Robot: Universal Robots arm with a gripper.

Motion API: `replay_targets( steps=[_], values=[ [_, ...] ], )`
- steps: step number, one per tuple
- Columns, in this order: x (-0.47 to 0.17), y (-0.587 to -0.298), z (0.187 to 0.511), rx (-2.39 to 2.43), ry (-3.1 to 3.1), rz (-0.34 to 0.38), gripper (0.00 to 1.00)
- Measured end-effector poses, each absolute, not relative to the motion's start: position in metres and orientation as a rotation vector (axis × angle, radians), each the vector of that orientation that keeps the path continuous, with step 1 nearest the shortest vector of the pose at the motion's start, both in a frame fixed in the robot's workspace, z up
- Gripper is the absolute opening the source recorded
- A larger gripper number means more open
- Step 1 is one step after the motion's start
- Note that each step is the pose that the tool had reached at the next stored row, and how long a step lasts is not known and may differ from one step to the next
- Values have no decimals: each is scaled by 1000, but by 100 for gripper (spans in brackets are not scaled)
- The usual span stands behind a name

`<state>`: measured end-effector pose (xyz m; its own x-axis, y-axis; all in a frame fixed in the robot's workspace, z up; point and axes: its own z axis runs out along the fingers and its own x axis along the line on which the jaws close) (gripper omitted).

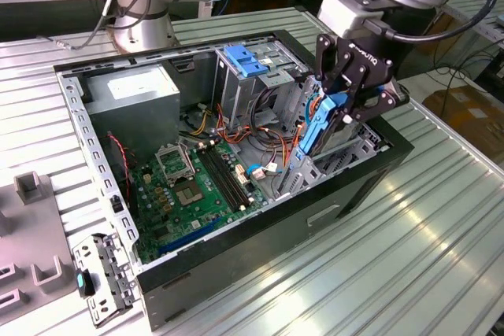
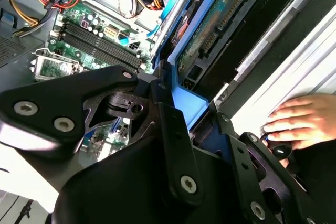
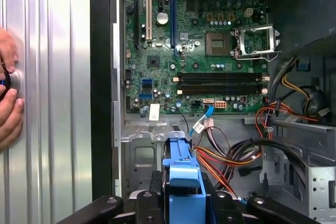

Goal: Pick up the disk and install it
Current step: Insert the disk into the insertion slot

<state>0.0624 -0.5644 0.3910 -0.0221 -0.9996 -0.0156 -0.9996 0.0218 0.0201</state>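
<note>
In the exterior view my gripper (image 1: 340, 112) hangs over the drive cage at the right end of the open computer case (image 1: 346, 186). It is shut on the disk (image 1: 318, 130), which stands on edge with its blue frame showing and its lower end down among the cage's metal walls. Both wrist views show the blue frame (image 3: 184, 174) (image 2: 185, 102) clamped between the black fingers (image 3: 153, 199). The disk's green circuit side (image 2: 218, 19) runs away from the gripper (image 2: 181, 116) into the dark bay.
The case holds a green motherboard (image 1: 189, 186) (image 3: 199, 51), a grey power supply box (image 1: 130, 92), a blue latch (image 1: 244, 60) and loose cables (image 3: 236, 156). A person's hand (image 2: 302, 121) (image 3: 8, 98) rests on the ribbed table beside the case. A metal bracket (image 1: 98, 277) lies at the front left.
</note>
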Motion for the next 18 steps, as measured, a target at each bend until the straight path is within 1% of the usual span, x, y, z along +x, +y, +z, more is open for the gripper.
replay_targets(
  steps=[3,11,13,15,16,18],
  values=[
    [62,-564,383,2194,-2243,-40,37],
    [62,-564,384,2194,-2242,-40,38],
    [62,-564,383,2194,-2242,-40,51],
    [63,-564,380,2194,-2242,-39,51],
    [64,-564,376,2194,-2242,-39,49],
    [64,-564,373,2195,-2242,-38,36]
  ],
)
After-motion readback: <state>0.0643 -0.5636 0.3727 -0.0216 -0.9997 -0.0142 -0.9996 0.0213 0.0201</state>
